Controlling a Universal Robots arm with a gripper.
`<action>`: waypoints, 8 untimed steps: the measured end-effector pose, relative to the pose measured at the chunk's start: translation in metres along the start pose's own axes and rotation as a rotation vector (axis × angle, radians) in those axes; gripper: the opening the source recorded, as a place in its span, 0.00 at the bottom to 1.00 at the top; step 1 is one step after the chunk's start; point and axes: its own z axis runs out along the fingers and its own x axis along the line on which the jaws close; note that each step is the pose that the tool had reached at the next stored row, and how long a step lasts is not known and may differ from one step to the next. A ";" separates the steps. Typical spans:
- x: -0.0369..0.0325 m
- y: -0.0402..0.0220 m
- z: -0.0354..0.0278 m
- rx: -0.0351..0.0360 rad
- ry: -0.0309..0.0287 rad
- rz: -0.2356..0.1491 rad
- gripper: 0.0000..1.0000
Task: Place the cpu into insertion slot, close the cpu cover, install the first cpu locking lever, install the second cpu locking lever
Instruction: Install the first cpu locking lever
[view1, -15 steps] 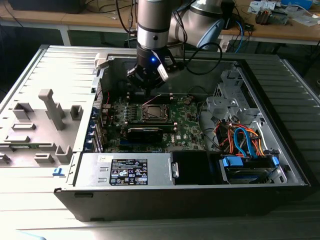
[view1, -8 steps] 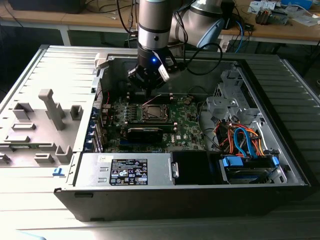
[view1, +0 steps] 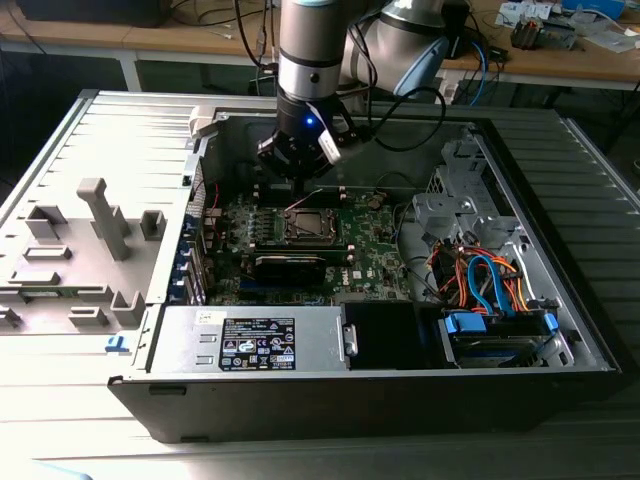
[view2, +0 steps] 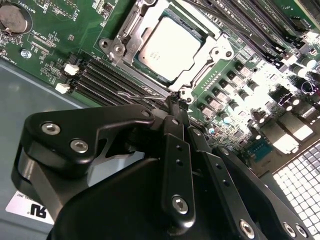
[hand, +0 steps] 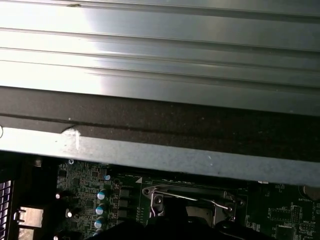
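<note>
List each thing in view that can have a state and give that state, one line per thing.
cpu: seated flat in the insertion slot, metal face up.
insertion slot: filled by the cpu.
cpu cover: closed down around the cpu.
gripper: shut, fingertips just beside the cover's edge, at a thin metal lever.
computer case: lying on its side, open at the top.

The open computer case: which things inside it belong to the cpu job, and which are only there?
For the job:
- cpu, seated in the socket
- cpu cover, down around it
- claw, tips at the cover's edge

Only there:
- power supply
- coloured cables
- coin battery
</note>
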 end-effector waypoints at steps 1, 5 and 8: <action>-0.0003 0.0000 0.0001 0.0000 0.0000 0.000 0.11; -0.0011 -0.0001 0.0006 0.0000 0.0000 0.000 0.11; -0.0015 -0.0002 0.0009 -0.0001 0.0000 0.000 0.11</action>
